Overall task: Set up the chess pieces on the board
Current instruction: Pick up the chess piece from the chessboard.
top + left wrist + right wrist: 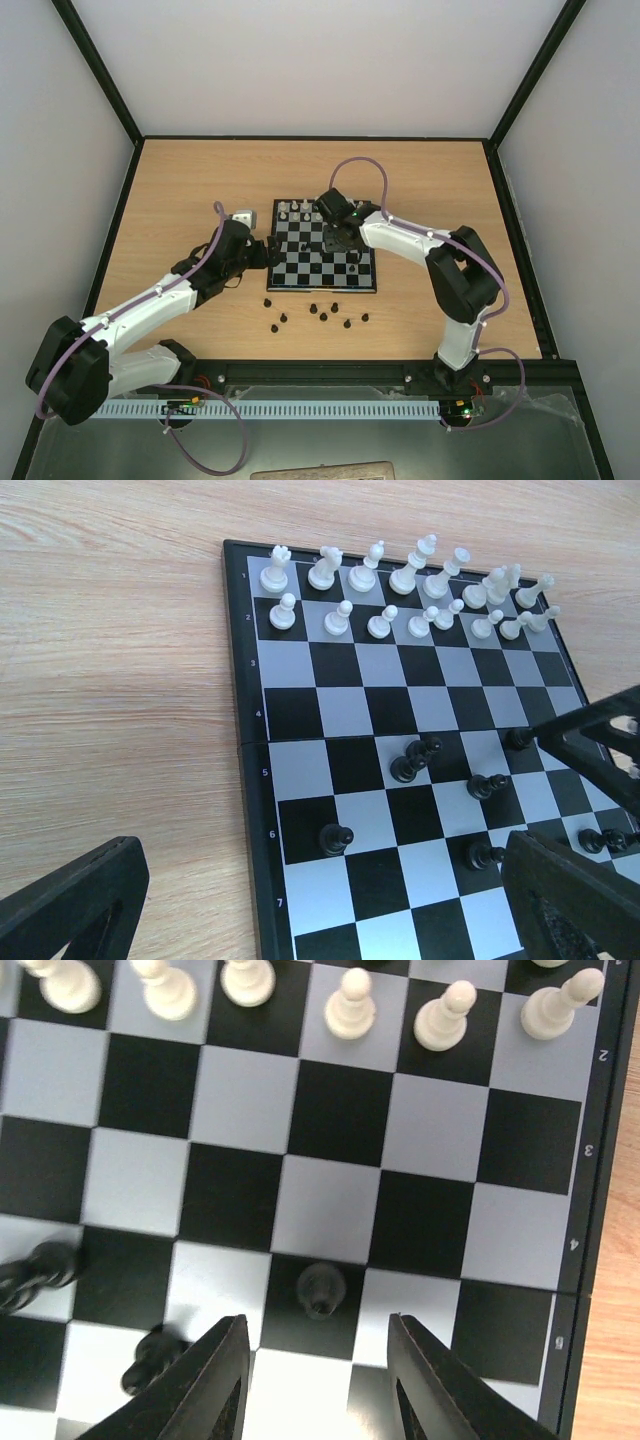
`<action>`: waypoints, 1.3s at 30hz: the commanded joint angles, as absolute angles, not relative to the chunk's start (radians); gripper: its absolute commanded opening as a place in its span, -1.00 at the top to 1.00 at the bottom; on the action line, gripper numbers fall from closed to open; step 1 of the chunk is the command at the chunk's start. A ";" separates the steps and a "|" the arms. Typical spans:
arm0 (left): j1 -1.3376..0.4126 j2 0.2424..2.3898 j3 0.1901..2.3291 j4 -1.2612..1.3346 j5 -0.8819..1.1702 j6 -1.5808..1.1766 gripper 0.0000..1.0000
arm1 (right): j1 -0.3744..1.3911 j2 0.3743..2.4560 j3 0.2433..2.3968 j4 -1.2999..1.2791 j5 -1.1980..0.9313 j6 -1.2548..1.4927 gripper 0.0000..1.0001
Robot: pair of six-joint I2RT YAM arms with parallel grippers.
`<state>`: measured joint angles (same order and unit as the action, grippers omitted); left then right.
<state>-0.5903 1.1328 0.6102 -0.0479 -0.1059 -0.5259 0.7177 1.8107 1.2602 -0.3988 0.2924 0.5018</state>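
Right pincer [318, 1325] hangs low over the square black-and-white chequered board [597, 1210], jaws apart and clamped on nothing. One tiny black pawn [320, 1290] stands on a dark square just ahead of the gap between the tips.

My worry is closing off-centre. One finger would touch first and tip the pawn, or skid it into the blurred black neighbours [150, 1360] to the pincer's left. Further ahead stand the small white pieces [350, 1005], which an overshoot could topple.

Left pincer [325, 880] is spread wide too, empty, at the board's side. Both arms crowd one small board, so I judge a clash possible. More tiny black chess pieces [322, 316] wait on the wooden table [180, 200], behind the pincers.
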 commanded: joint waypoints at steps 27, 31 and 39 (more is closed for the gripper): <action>-0.599 1.107 0.620 -0.052 -0.113 -0.519 -0.99 | 0.667 1.858 1.271 -0.445 0.206 0.459 0.95; -0.599 1.116 0.624 -0.054 -0.116 -0.520 -0.99 | 0.681 1.805 1.213 -0.443 0.194 0.457 0.96; -0.599 1.123 0.628 -0.055 -0.124 -0.521 -0.99 | 0.748 1.730 1.126 -0.445 0.181 0.478 0.96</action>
<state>-0.5926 1.1107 0.6102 -0.0479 -0.1101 -0.5259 0.7105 1.7767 1.1618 -0.3962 0.1967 0.4709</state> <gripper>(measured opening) 0.995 0.050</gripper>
